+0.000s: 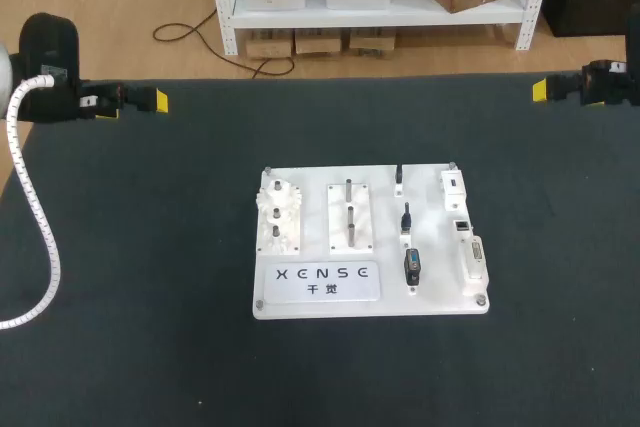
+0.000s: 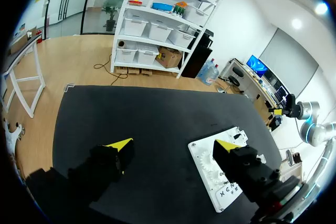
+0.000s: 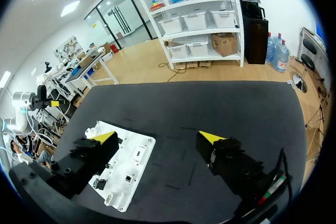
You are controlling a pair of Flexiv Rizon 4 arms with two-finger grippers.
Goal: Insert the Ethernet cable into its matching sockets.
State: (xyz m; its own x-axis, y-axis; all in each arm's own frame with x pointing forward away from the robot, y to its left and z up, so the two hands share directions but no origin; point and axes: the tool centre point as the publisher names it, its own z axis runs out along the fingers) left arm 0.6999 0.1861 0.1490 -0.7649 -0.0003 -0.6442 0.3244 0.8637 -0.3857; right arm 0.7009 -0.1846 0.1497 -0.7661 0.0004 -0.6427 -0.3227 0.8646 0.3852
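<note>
1. One white board (image 1: 440,304) sits in the middle of the tabletop (image 1: 130,247), squarely between both arms, likely so either can reach it.
2. On its right half a short black cable (image 1: 406,217) lies in a line with other black plugs (image 1: 412,267). I cannot tell whether it is the Ethernet one. It lies untouched, just beside the white sockets (image 1: 468,257) along the board's right edge.
3. Farther back, the left claw (image 2: 173,148) hangs at the tabletop's far left corner, fingers spread wide, gripping nothing.
4. The right claw (image 3: 156,139) mirrors it at the far right corner, likewise wide apart and empty. I'd guess both are parked clear before any pickup.
</note>
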